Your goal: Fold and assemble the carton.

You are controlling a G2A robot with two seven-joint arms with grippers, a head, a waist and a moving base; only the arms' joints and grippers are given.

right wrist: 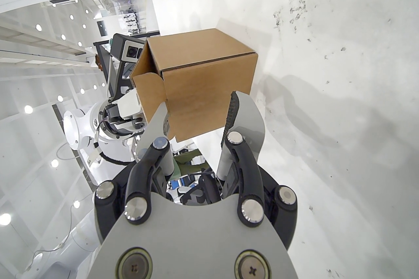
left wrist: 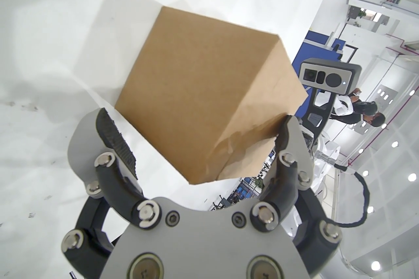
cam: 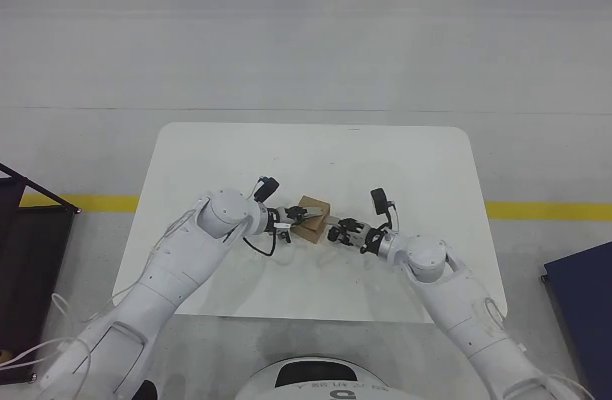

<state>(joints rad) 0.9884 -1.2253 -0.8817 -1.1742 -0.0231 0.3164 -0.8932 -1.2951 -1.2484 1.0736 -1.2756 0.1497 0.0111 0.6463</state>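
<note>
Brown carton (cam: 310, 219) on the table (cam: 416, 170) between left hand (cam: 293, 214) and right hand (cam: 338, 234), both with fingers (left wrist: 115, 139) apart

I have my left arm (cam: 176, 275) and right arm (cam: 456, 300) bent inward, wrists facing each other. The left end effector (cam: 292, 215) has its fingers (left wrist: 116, 139) spread wide. The right end effector (cam: 335, 235), near it, has its fingers (right wrist: 240, 116) parted too.

bright even overhead light, soft shadows on the white table (right wrist: 327, 31) beside the carton (right wrist: 203, 87), curved wrist-view edges
</note>
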